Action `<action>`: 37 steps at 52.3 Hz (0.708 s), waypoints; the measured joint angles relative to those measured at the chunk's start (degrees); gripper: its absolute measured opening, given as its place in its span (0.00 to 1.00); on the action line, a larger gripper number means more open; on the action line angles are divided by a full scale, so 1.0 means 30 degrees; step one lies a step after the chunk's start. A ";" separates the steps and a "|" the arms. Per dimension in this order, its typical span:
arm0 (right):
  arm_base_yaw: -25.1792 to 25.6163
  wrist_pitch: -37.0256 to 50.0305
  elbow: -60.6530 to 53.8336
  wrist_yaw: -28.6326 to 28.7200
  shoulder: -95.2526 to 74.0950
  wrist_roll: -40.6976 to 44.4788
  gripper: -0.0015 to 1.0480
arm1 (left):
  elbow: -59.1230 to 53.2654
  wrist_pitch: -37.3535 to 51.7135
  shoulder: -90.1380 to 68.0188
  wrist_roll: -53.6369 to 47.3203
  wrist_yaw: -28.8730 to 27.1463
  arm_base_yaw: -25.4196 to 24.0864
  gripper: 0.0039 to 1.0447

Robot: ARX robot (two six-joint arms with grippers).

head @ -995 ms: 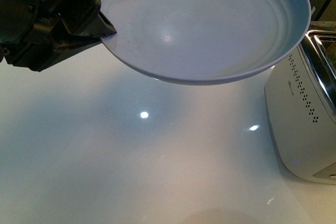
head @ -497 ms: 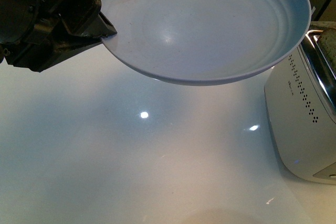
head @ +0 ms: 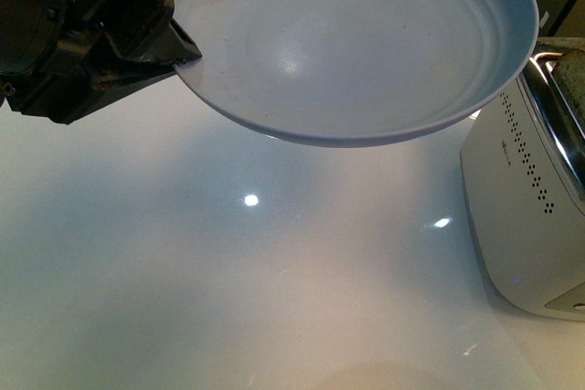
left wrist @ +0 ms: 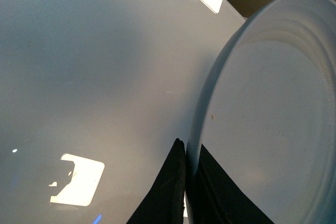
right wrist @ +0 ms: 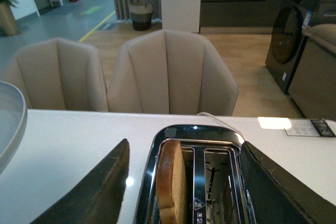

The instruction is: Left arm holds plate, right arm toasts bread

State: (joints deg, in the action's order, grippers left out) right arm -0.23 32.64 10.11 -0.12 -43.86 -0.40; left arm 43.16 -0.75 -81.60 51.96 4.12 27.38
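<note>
My left gripper (head: 187,50) is shut on the rim of the pale blue-grey plate (head: 366,43) and holds it in the air above the white table, beside the toaster (head: 530,198). In the left wrist view the black jaws pinch the plate's edge (left wrist: 190,171). The plate is empty. The bread (right wrist: 172,182) stands upright in one slot of the toaster (right wrist: 194,135), its top sticking out; a sliver of it shows in the front view (head: 574,84). My right gripper (right wrist: 181,179) is open above the toaster, one finger on each side of it, touching nothing.
The glossy white table (head: 228,271) lies below the plate. The toaster's other slot (right wrist: 218,182) is empty. Two beige chairs (right wrist: 173,72) stand behind the table. A flat card (right wrist: 307,127) lies on the table beyond the toaster.
The bread has appeared in the toaster's slot at the right edge of the front view. The plate and left gripper have barely moved.
</note>
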 joint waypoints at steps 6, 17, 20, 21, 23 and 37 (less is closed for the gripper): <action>0.0007 -0.0044 -0.0568 0.0000 0.0911 0.0007 0.44 | 0.0007 0.0000 0.0029 0.0000 0.0051 0.0000 0.03; 0.0015 -0.0874 -0.1603 -0.0007 0.2630 0.0007 0.12 | 0.0007 0.0000 0.0036 0.0000 0.0036 0.0000 0.03; 0.0015 -0.1093 -0.1749 0.0000 0.3016 0.0007 0.05 | 0.0007 0.0000 0.0036 0.0000 0.0044 0.0000 0.03; 0.0015 -0.1202 -0.1814 0.0000 0.3198 0.0007 0.02 | 0.0007 0.0000 0.0036 0.0000 0.0044 0.0000 0.03; 0.0015 -0.1362 -0.1909 0.0000 0.3468 0.0022 0.02 | 0.0007 0.0000 0.0036 0.0007 0.0036 0.0000 0.03; 0.0015 -0.2849 -0.2543 0.0000 0.5617 0.0066 0.02 | 0.0007 0.0000 0.0036 0.0000 0.0036 0.0000 0.03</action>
State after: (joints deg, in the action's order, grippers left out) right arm -0.19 24.10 2.48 -0.12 -27.00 -0.21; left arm 43.18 -0.75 -81.49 51.96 4.23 27.38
